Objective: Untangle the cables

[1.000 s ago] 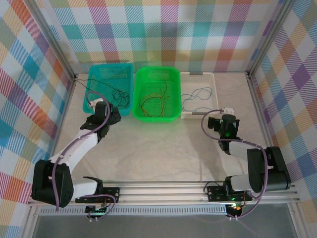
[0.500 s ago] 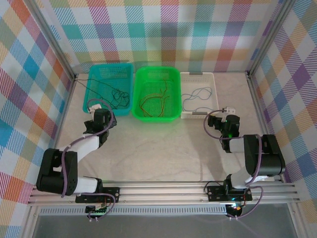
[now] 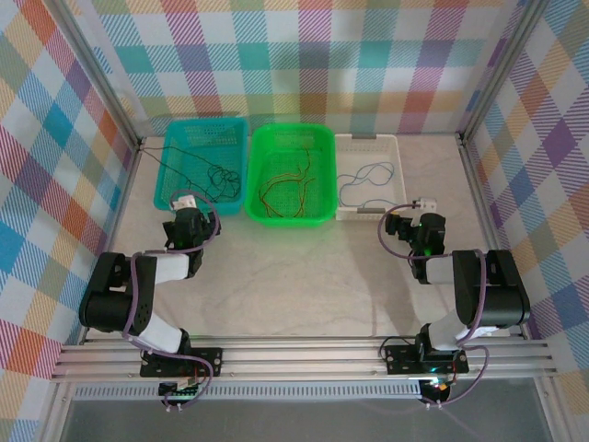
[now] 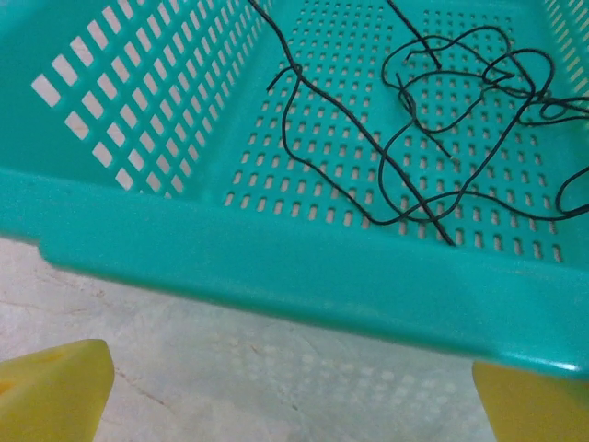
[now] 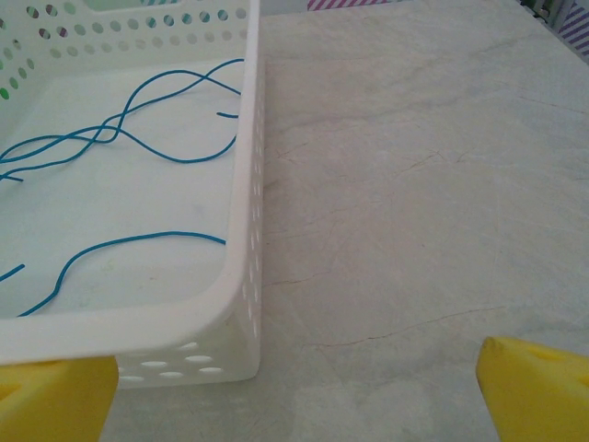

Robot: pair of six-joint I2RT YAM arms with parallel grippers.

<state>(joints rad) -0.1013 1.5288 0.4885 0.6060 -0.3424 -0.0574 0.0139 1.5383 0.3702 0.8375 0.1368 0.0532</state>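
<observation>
Left gripper [image 4: 293,398] open, black cables [image 4: 442,120] ahead, inside basket [image 4: 276,267]

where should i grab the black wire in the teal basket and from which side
Grip the long straight strand of the black wire near the front wall of the teal basket, clear of the tangled loops. Come down from above: the walls block the sides and that strand lies flat, mostly alone.
</observation>
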